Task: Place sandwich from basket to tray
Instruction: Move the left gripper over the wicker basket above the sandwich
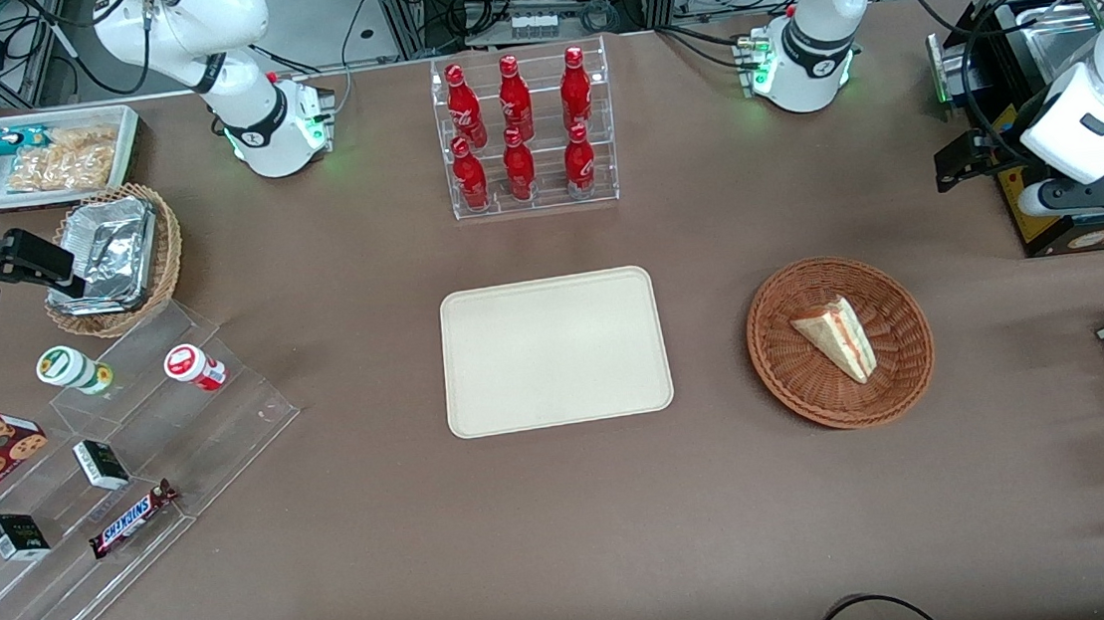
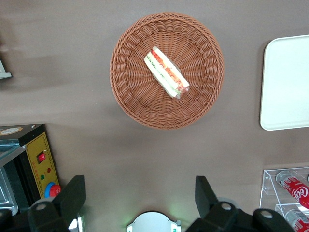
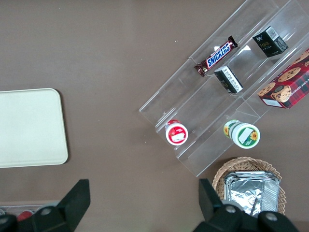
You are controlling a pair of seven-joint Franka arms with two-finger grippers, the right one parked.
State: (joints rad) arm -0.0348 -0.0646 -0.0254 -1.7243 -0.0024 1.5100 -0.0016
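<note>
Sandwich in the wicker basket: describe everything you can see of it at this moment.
The sandwich is a small triangular wedge of pale bread, with red and green filling visible along its cut edge in the wrist view. It looks wrapped in clear film. It lies on its side near the middle of the round reddish-brown basket, touching only the weave. The tray beside the basket holds nothing. The gripper hangs open above the table, away from the sandwich.

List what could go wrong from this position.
1. The sandwich lies flat in the basket; open fingers closing from above might squash the bread or snag the weave.
2. The light basket may lift or slide along with it.
3. The gripper hangs high; the carry to the tray crosses bare table, where a loose grasp could drop the wedge.
</note>
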